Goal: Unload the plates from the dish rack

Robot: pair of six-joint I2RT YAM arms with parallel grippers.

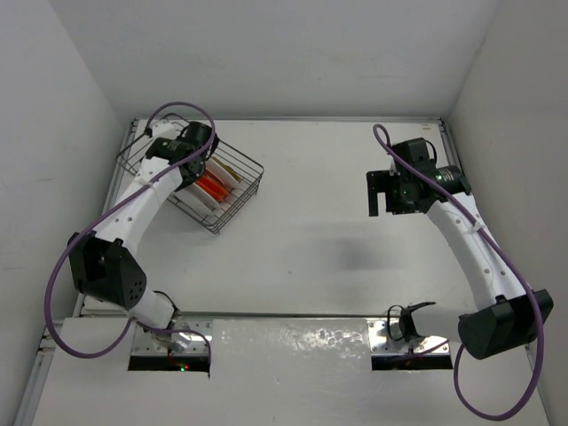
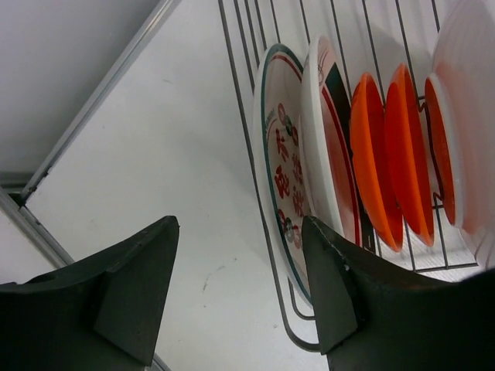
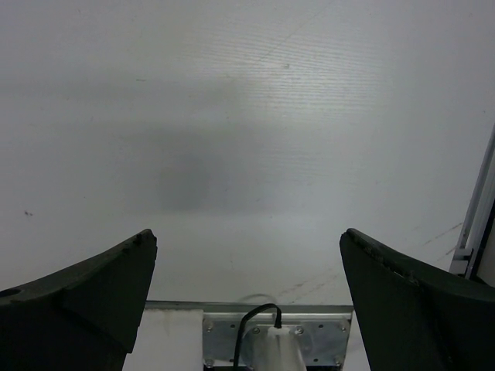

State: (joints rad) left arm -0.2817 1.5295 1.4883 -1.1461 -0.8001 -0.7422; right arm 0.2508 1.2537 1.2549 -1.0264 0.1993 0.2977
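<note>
The grey wire dish rack sits at the table's far left. Several plates stand on edge in it. In the left wrist view the outermost is white with a teal rim and red marks, then a white plate with a red-and-dark-green rim, two orange-red plates and white ones. My left gripper is open and empty over the rack's end; its right finger is close beside the outermost plate, over the rack wire. From above it shows over the rack. My right gripper is open and empty above bare table.
A metal rail runs along the table's left edge, close to the rack. White walls enclose the table on three sides. The right arm's base plate with a cable lies at the near edge. Another rail borders the right side.
</note>
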